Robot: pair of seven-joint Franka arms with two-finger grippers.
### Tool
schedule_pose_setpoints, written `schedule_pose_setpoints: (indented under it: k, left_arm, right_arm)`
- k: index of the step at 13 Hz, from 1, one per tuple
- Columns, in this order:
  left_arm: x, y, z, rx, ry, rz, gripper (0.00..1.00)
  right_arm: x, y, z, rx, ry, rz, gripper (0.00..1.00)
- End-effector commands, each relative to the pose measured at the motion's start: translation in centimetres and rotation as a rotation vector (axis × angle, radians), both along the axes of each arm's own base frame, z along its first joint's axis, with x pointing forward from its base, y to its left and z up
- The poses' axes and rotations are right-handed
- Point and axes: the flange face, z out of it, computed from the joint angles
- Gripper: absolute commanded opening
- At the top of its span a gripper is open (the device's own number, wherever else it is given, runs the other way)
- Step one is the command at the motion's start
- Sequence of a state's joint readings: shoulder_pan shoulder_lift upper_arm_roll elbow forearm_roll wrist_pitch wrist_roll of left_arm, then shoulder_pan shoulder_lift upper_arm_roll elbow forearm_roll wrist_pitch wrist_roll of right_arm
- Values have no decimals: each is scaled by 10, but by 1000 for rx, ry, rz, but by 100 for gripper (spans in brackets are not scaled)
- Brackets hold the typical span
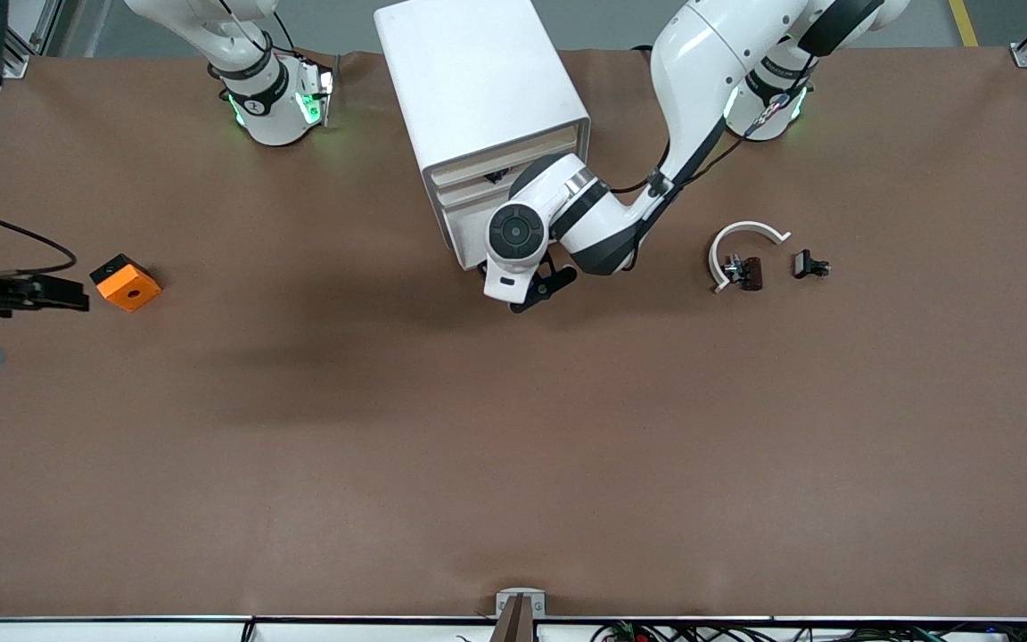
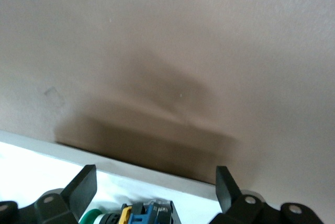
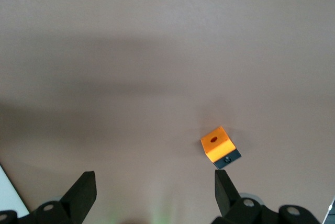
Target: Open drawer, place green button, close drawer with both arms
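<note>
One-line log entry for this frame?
left gripper: open, at cabinet front, button between fingers | right gripper: open, moving high above the table

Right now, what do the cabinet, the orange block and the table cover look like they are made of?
The cabinet looks like matte white plastic or painted sheet: smooth, even faces with rounded edges. The orange block looks like hard plastic, possibly printed: flat saturated colour, a crisp hole and a black base. The table cover looks like a matte brown mat or paper: no shine and faint creases.
</note>
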State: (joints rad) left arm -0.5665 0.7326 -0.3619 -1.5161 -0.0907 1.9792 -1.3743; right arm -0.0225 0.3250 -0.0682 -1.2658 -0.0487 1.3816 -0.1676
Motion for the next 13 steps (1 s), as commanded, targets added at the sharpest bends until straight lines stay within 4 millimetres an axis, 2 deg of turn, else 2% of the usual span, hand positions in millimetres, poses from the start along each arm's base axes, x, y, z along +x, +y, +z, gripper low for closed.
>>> schedule_pose_setpoints:
  k: [1, 3, 4, 5, 8, 9, 10, 11, 13]
  left_arm:
    - [-13, -2, 4, -16, 56, 25, 100]
    - [-20, -7, 0, -25, 84, 28, 100]
    - [-25, -10, -1, -31, 106, 31, 100]
    - [-28, -10, -2, -35, 136, 39, 100]
    - [-37, -15, -4, -60, 216, 66, 100]
    - [-35, -13, -4, -71, 246, 87, 100]
    - [-37, -12, -10, -71, 287, 103, 100]
    - [-38, -12, -13, -77, 301, 98, 100]
    - [-41, -13, -18, -96, 333, 100, 100]
  right_arm:
    - [-11, 4, 11, 6, 15, 6, 100]
    - [-10, 3, 41, -7, -47, 2, 100]
    - [-10, -3, 49, -10, -66, -19, 100]
    - [-9, -6, 50, -8, -74, -12, 100]
    - [-8, 7, 53, -11, -83, -2, 100]
    - [-12, 7, 59, 8, -96, -20, 100]
    - [-21, -5, 68, 54, -115, -63, 100]
    - [-31, -9, 73, 86, -124, -98, 100]
    - [-47, -2, 86, 78, -136, -179, 100]
